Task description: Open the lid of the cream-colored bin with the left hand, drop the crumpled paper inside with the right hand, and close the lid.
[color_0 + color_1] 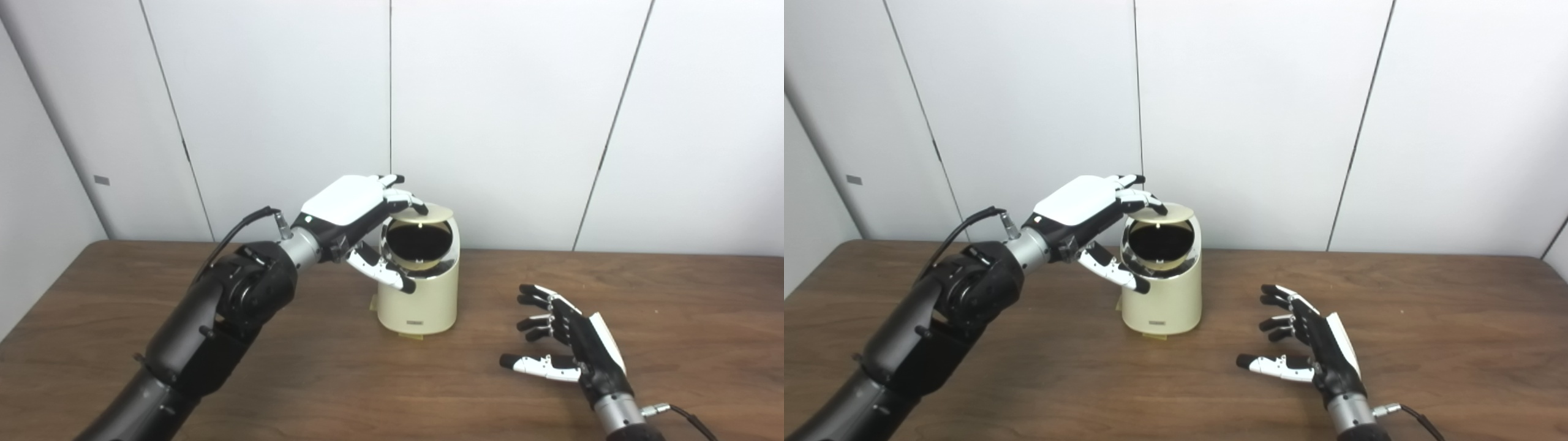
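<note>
The cream-colored bin [422, 300] stands upright on the table near the back, at the middle. Its round lid [436, 212] is tipped up nearly flat at the top, and the dark opening [419, 242] faces me. My left hand [349, 208] is at the bin's upper left. Its fingers [407, 201] rest on top of the lid, and its thumb [383, 269] is held in front of the bin's left side, clear of the rim. My right hand [566, 343] lies open and empty on the table to the right of the bin, palm inward. No crumpled paper shows in either view.
The brown wooden table [306, 380] runs the width of the picture. White wall panels [502, 122] stand right behind the bin. Small yellow marks [409, 335] stick out from under the bin's base.
</note>
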